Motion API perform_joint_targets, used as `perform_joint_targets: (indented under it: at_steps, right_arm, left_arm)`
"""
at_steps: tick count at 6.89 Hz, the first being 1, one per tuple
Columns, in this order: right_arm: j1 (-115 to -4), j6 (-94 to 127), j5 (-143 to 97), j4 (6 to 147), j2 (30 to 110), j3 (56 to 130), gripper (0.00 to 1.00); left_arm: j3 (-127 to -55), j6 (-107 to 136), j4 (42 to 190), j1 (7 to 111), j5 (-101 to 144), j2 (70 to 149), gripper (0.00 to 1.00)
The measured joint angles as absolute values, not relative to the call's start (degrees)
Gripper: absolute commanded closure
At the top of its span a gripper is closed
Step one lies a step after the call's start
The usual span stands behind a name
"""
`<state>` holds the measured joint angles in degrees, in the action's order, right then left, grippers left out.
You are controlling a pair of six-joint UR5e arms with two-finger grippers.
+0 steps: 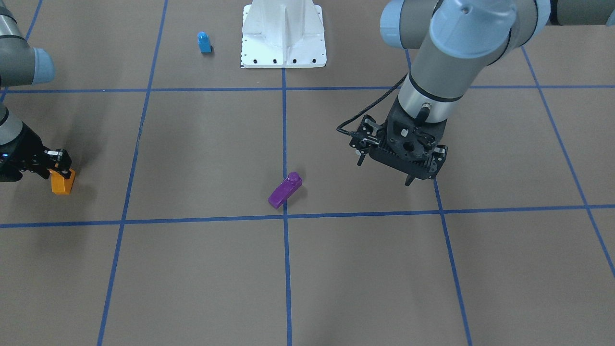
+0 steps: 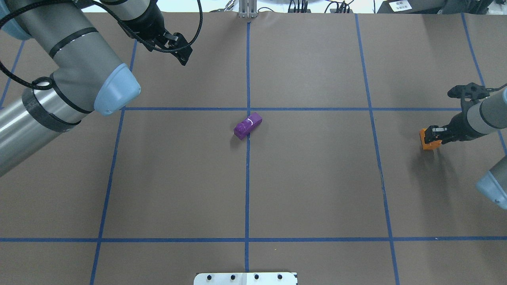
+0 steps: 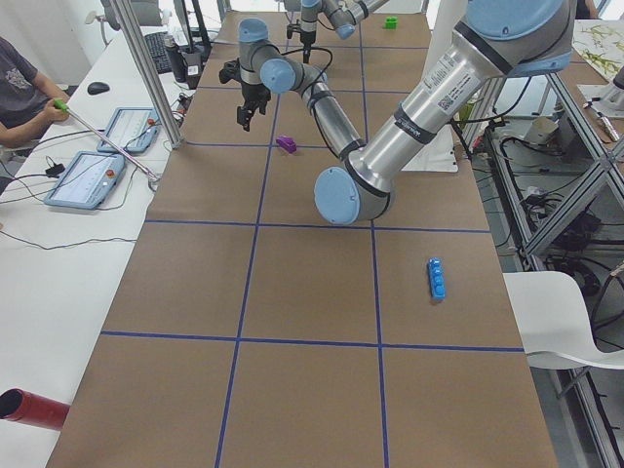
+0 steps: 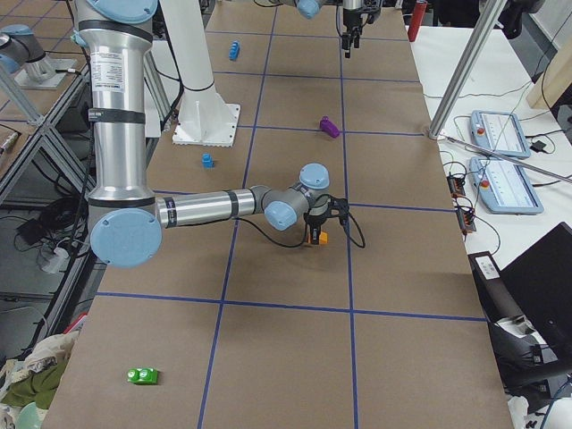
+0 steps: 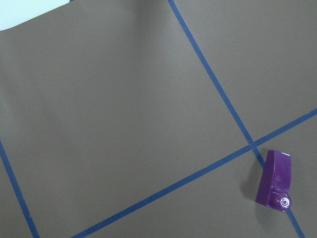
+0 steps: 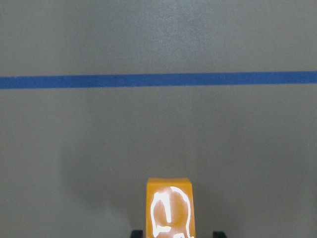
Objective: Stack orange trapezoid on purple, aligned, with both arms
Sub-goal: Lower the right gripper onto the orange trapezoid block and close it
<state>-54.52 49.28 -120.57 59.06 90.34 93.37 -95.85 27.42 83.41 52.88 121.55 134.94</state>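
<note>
In the front-facing view the right end effector is half cut off by the frame edge, yet we see it with fingers still open around the top of the orange trapezoid, a glossy wedge low over the matt brown, blue-taped surface; whether the wedge touches it, we cannot tell. The purple, glossy and sloped with one round stud, lies on the centre tape line, well apart from the orange trapezoid. The left end effector hangs off to the purple's side, fingers spread with nothing between. A small blue block stands near the white base mount. From overhead, the left end effector is a dark shape among cables, its fingers hard to read, while the right one covers part of the orange trapezoid. From the left end, the purple is only a speck, and a blue studded brick lies nearer. From the right end, the orange trapezoid peeks out below black fingers, and a green piece lies in the near corner. The left wrist camera shows the purple beside a tape crossing, its stud glinting. The right wrist camera shows the orange trapezoid cut off by the bottom edge and washed with white glare, a dark fingertip at each side.
</note>
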Motion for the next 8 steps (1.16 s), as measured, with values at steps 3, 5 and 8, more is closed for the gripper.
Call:
perform_joint_targets:
  at_steps: [3, 5, 8]
  right_arm:
    - [-54.5, 49.36, -120.61, 59.01, 88.84, 91.98, 0.43]
    - [-54.48, 49.48, -121.0, 58.98, 88.63, 91.71, 0.42]
    - [-54.52, 50.0, -123.16, 58.97, 89.08, 91.8, 0.43]
  left_arm:
    - [-95.99, 27.42, 83.26, 52.88, 121.53, 134.92, 0.0]
    - [-96.67, 27.42, 82.48, 52.97, 121.55, 134.91, 0.0]
    - [-97.64, 27.42, 80.96, 53.0, 121.55, 134.91, 0.0]
